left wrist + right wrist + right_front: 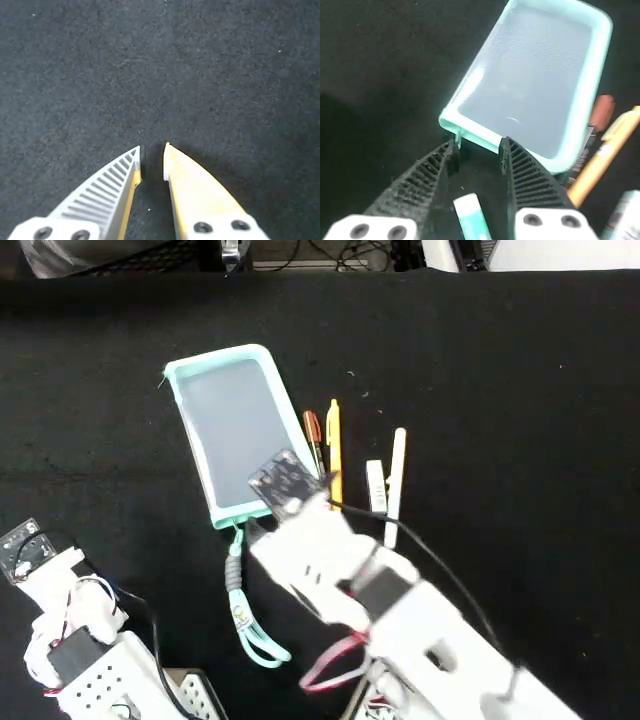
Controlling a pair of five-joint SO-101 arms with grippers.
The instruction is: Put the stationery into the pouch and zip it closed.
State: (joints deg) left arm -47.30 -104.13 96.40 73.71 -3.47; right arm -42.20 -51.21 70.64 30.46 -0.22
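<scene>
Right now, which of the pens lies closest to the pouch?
The brown-capped pen, directly beside the mint pouch along its long edge. The yellow pen lies just beyond it, and the white pen is farthest out.

From above, the right arm (330, 550) covers the pouch's (235, 425) corner at 5 o'clock and the near ends of the brown pen (312, 435) and yellow pen (334, 440). Whether the zip is open, I can't tell. The left arm (70, 640) runs off the frame at 7 o'clock. At the right wrist, a teal tab (472, 217) is cut off, and a blurred white thing (625, 215) beside the pens stays unidentifiable.
</scene>
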